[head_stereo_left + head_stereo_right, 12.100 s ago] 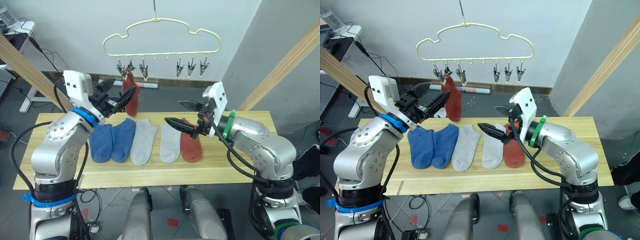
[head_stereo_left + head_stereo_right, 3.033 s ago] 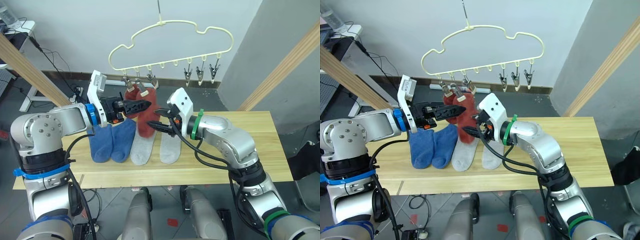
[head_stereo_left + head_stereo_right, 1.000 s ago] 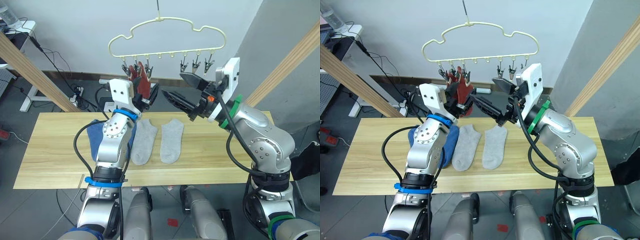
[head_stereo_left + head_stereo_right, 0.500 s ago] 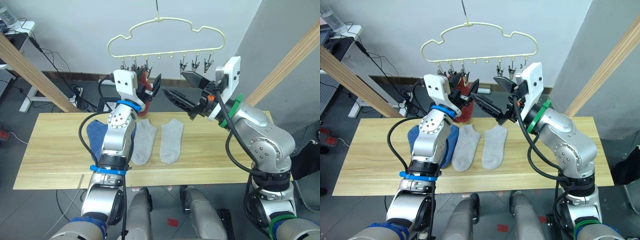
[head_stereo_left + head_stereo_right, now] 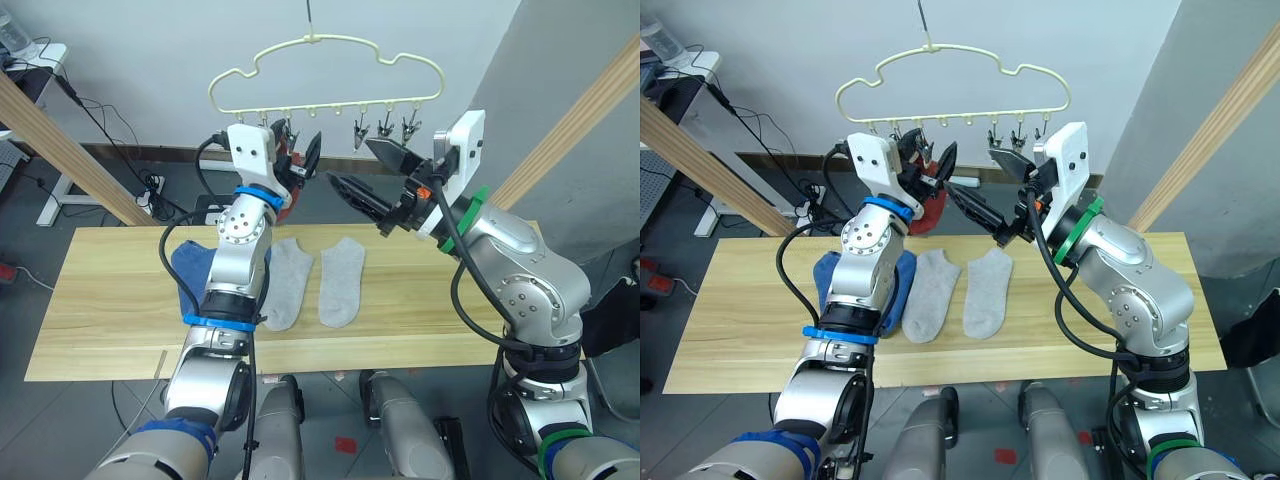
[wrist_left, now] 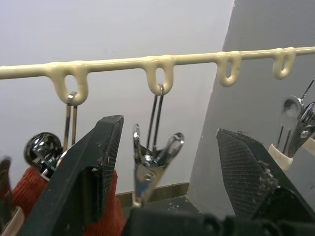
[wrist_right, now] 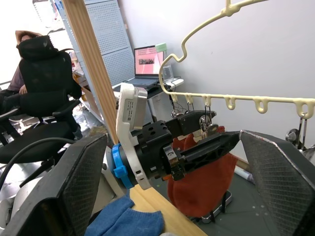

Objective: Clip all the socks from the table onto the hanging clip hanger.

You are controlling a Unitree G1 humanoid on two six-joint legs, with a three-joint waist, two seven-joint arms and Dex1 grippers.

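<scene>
The fingers of the left gripper are standing wide apart and empty, raised right under the hanger, with a bare metal clip hanging between them and the red socks just beside one finger. Compared with three seconds ago, when both grippers were carrying the second red sock up between them, the left gripper has let go and both red socks are now hanging from clips at the left end of the hanger, while the hanger itself is sitting level again rather than tilted. In the last half second the left gripper has been lifting a little further, up to clip height. The right gripper is also spread wide and empty, staying raised off to the right of the socks as it was a second ago. That likely means the second sock is clipped and the arms are free to go back down. Four socks are still lying on the table: two grey socks side by side and two blue socks partly hidden behind the left arm.
</scene>
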